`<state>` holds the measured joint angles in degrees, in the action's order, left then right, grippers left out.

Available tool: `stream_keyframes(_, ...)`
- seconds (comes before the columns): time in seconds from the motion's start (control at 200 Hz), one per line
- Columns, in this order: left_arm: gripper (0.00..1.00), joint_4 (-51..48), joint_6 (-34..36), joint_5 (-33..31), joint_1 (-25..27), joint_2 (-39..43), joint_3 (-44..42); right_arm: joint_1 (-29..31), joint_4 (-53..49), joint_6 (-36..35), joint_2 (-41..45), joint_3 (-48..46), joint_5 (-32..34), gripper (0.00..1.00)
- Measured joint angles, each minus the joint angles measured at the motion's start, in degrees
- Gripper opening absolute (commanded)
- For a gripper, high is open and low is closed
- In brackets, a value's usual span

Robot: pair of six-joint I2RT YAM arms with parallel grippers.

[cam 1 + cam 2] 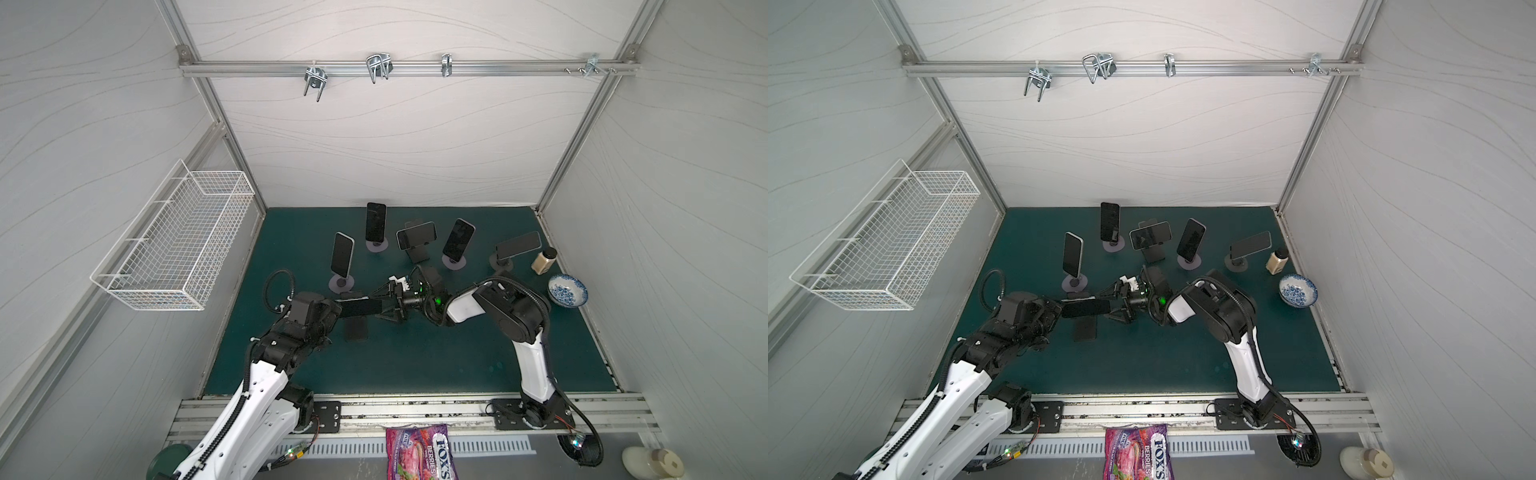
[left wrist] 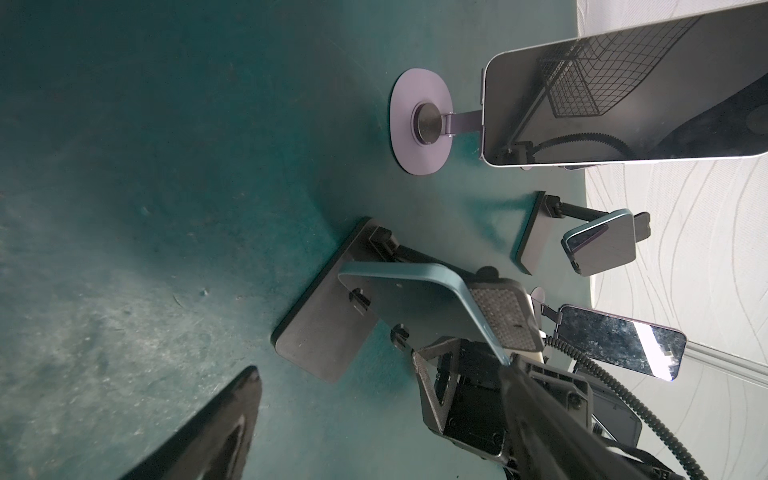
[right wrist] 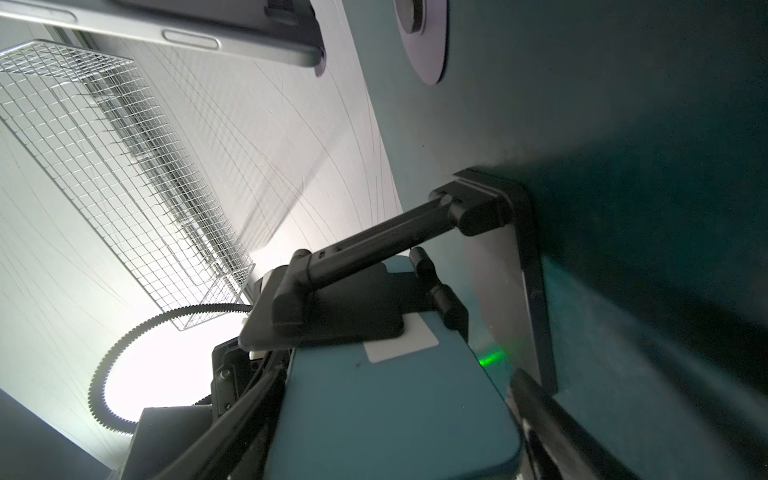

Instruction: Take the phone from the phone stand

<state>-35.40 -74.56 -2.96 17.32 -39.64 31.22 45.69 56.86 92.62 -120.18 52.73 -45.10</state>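
Mid-worktop (image 1: 415,365), on rough green matting, a matte black hinged phone stand (image 2: 316,336) cradles the smooth teal phone (image 2: 415,299). The right gripper (image 1: 384,308) straddles its end, grip unclear. The left gripper (image 1: 345,309) gapes wide beside it.

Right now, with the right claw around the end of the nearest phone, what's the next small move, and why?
Probably close the right claw on the phone. Its fingers flank the teal back, but a firm grip isn't evident, and the phone sits in the stand's cradle.
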Motion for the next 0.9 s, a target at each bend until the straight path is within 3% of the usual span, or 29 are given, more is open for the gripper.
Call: stream_keyframes(0.9, 0.91, 0.4, 0.0, 0.0, 0.0, -0.5, 0.0, 0.0, 5.2, 3.4, -2.2, 0.5, -0.7, 0.74)
